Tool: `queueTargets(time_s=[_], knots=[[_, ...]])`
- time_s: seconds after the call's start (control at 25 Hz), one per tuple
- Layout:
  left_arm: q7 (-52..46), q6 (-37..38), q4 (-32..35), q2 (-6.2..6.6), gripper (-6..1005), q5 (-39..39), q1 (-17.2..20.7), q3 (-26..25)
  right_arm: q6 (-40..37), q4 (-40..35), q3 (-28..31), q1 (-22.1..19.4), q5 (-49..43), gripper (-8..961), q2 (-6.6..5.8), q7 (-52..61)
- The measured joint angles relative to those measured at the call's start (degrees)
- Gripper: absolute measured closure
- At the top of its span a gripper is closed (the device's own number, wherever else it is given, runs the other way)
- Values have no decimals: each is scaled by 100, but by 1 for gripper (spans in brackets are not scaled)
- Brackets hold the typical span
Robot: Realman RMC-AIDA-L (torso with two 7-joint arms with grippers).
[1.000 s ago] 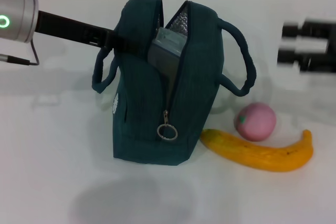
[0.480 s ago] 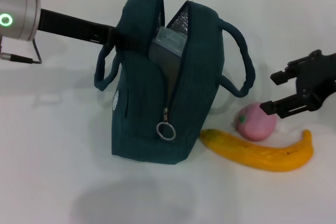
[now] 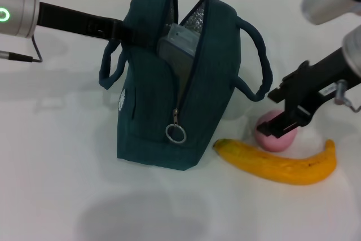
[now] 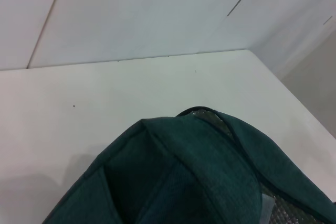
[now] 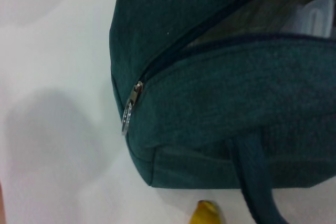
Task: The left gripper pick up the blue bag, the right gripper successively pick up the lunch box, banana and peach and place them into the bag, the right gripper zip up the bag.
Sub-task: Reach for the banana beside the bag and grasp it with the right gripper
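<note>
The blue bag (image 3: 149, 111) stands mid-table with its zip open, tilted a little; the silver zip pull (image 3: 176, 134) hangs on its front. The lunch box (image 3: 179, 49) sits inside and pokes out at the mouth. From the left, my left gripper (image 3: 125, 32) reaches in and is shut on the bag's top edge by the handle. The peach (image 3: 269, 136) lies right of the bag, and the banana (image 3: 276, 163) lies in front of it. My right gripper (image 3: 281, 108) is open just above the peach, one finger over its top. The right wrist view shows the bag (image 5: 236, 93) and the banana tip (image 5: 207, 214).
The white table (image 3: 62, 184) runs to a wall at the back. The bag's right handle (image 3: 260, 63) loops out toward the right arm. In the left wrist view, the bag's fabric (image 4: 184, 182) fills the near field, and beyond it is the table's far corner (image 4: 247, 52).
The right gripper has come in from the right and lowered onto the peach. The bag has shifted slightly left and tilted a bit more in the left gripper.
</note>
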Motion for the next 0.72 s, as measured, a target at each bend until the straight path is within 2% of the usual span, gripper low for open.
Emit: queueTargets(time_s=[0.24, 0.56, 0.72], knots=[[0, 0, 0, -16, 961, 0, 26, -3, 5, 706, -65, 330, -28, 256, 7, 78], [0, 0, -13, -3, 961, -1, 56, -5, 236, 1378, -306, 466, 27, 262, 24, 88], [0, 1, -16, -2, 961, -1, 58, -5, 541, 1610, -620, 527, 44, 264, 26, 90]])
